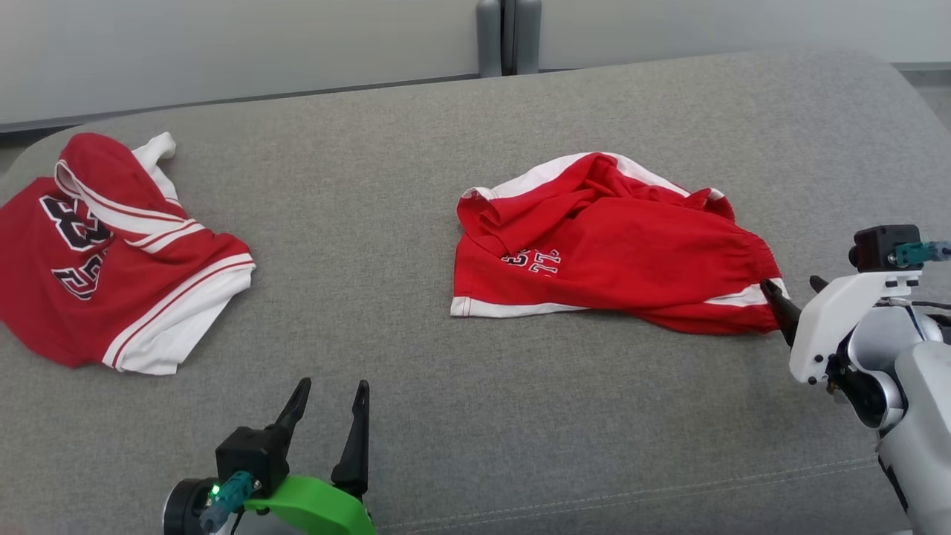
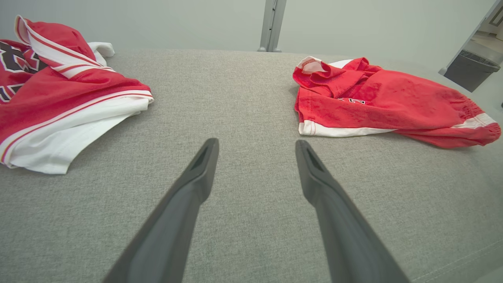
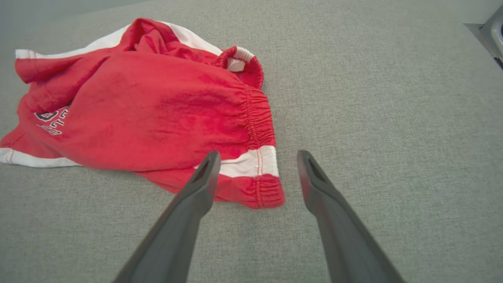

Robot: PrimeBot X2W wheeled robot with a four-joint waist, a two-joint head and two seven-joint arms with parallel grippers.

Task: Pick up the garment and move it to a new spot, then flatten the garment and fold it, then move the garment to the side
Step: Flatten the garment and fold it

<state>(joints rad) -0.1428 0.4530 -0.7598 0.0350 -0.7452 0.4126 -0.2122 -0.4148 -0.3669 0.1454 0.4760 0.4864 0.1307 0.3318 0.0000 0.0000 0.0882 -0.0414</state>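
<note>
Head view: red shorts (image 1: 631, 256) lie crumpled centre right, the empty right hand (image 1: 789, 284) open at their waistband. Lower left, the left hand (image 1: 334, 383) is open too.

Your garment is a pair of red shorts (image 1: 609, 253), lying crumpled on the grey upholstered surface (image 1: 446, 416). You'll see white trim along the hem (image 1: 513, 307), dark-and-white lettering (image 1: 532, 261) on one leg, and the gathered elastic waistband (image 3: 259, 118) at the right end, with cloth bunched on top.

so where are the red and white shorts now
Head view: the crumpled red-and-white shorts lie right of centre on the grey fabric cushion, waistband end by the right hand.
</note>
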